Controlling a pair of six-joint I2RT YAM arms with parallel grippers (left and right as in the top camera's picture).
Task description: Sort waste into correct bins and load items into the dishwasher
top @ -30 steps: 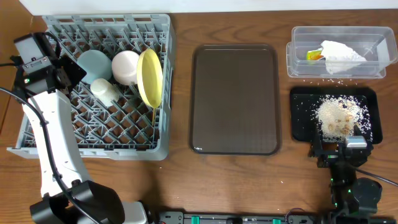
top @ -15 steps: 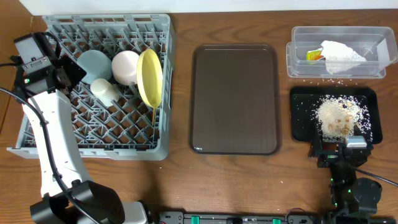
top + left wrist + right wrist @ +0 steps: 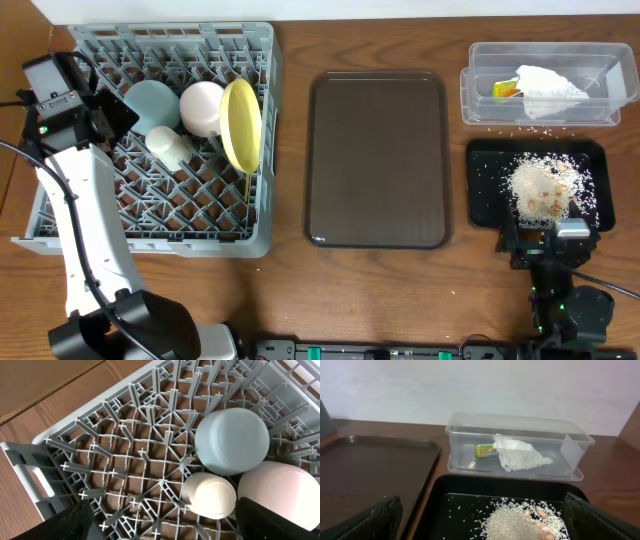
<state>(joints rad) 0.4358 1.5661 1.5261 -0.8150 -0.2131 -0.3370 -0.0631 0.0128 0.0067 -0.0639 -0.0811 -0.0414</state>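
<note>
the left gripper point(image 3: 108, 118) hangs over the left part of the grey dish rack point(image 3: 150, 243), jaws spread wide and holding nothing. just past it, seen from its wrist camera, the light blue bowl point(image 3: 231, 440), the small white cup point(image 3: 210, 496) and the pale pink bowl point(image 3: 282, 492) sit upside down and close together on the lattice floor. the pale yellow plate point(image 3: 241, 125) stands on edge beside the pink bowl. a thin pale stick point(image 3: 247, 186) pokes out below the plate; probably the chopsticks, though it is too thin to be sure.

the right gripper point(image 3: 540, 232) is released too, empty, resting at the near edge of the black tray point(image 3: 485, 200). that tray holds the heap of rice crumbs point(image 3: 543, 185), loose grains scattered around it. beyond it, the clear tub point(image 3: 470, 442) holds the crumpled white wrapper point(image 3: 517, 454) with its yellow-green and orange corner.

the brown serving tray point(image 3: 378, 160) in the middle of the table point(image 3: 290, 290) carries nothing.

by the look of it the job is as good as done: dishes racked, waste split between the two bins. only a few stray grains lie on the table between tub and black tray.
</note>
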